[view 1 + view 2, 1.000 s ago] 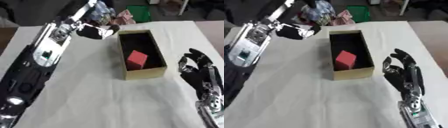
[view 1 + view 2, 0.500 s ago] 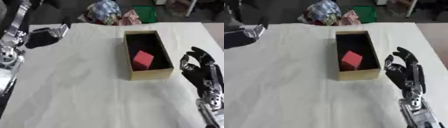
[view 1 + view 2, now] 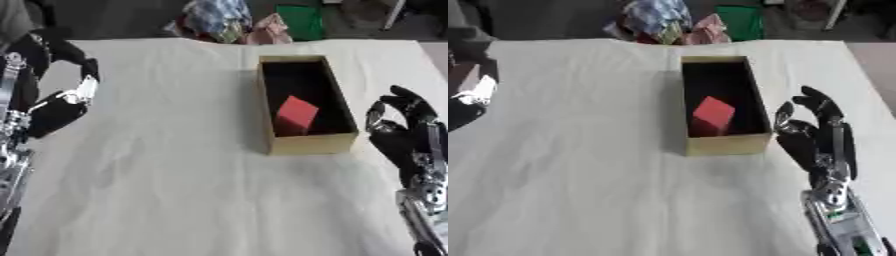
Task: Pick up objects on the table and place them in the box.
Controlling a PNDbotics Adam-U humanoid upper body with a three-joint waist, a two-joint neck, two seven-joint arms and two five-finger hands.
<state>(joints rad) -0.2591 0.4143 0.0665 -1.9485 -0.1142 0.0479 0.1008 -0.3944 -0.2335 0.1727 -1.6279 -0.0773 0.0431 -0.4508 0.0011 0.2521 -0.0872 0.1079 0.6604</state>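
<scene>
A tan box (image 3: 306, 143) with a dark inside stands on the white tablecloth, right of centre. A red block (image 3: 296, 114) lies tilted inside it, toward the near end. My right hand (image 3: 404, 131) is open beside the box's near right corner, fingers up, touching nothing. My left arm comes down the left edge, and its hand (image 3: 54, 112) shows with dark curled fingers above the cloth, well away from the box. No loose object shows on the cloth itself.
A heap of coloured things (image 3: 229, 21) and a green item (image 3: 302, 20) lie past the table's far edge. The cloth-covered table (image 3: 175, 165) spreads wide to the left of the box and in front of it.
My left arm has drawn back from the far middle, near the heap, to the left edge. The camera has also shifted. The right hand, box and red block are as before.
</scene>
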